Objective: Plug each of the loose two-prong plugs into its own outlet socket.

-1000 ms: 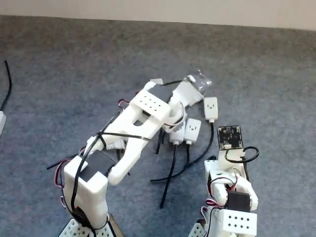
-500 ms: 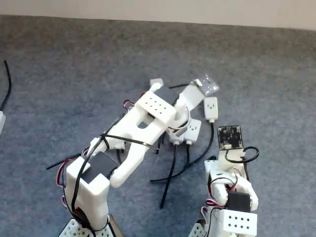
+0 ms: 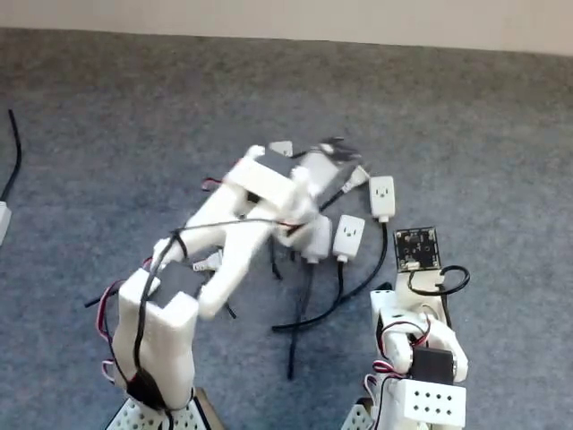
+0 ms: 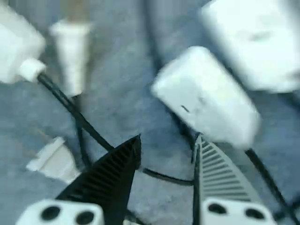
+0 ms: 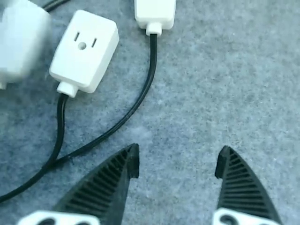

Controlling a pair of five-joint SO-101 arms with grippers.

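Jaws of left gripper gaping empty, hovering over white block outlet socket on black cord, mid grey carpeted worktop. Right gripper jaws gaping too, holding nothing, near right. Small white plug lying loose at far side. Seemingly nothing plugged yet, all insertions remaining.

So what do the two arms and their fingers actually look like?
The left arm and right arm are white plastic shells with black motor blocks, loose red and black wires and a black cable looped along each. The right gripper and left gripper have black, ridged, pointed fingers on white mounts with round holes.
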